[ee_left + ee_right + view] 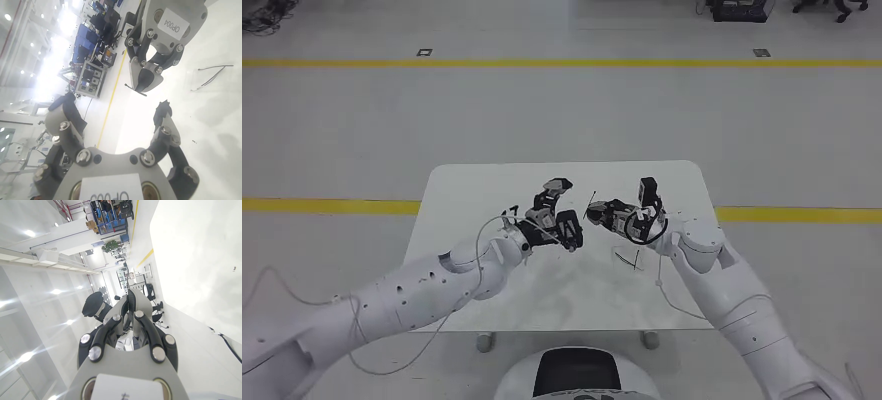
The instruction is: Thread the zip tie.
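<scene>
I have the right gripper [139, 88] pinched together on the zip tie [142, 93]; the thin black strip crosses its closed tips and sticks out a little on either side of them; from the right wrist camera I see more of the tie running on straight past those tips, away from the wrist.

My left gripper [115, 108] stands wide apart, its two dark-padded fingers [163, 113] spread; it faces the right gripper tip to tip; the tie sits just beyond the open gap, near the pads but touching neither of them.

From above, both grippers hang over the middle of the white table [462, 190], close together, with the tie between them and slanting across the line from one to the other; I cannot tell from any camera which end of the tie is the head.

A few spare ties [213, 74] lie flat and crossed on the table; they are beside the right gripper's wrist, on the robot's side of it, well apart from the tips of both grippers and from the tie I am holding.
</scene>
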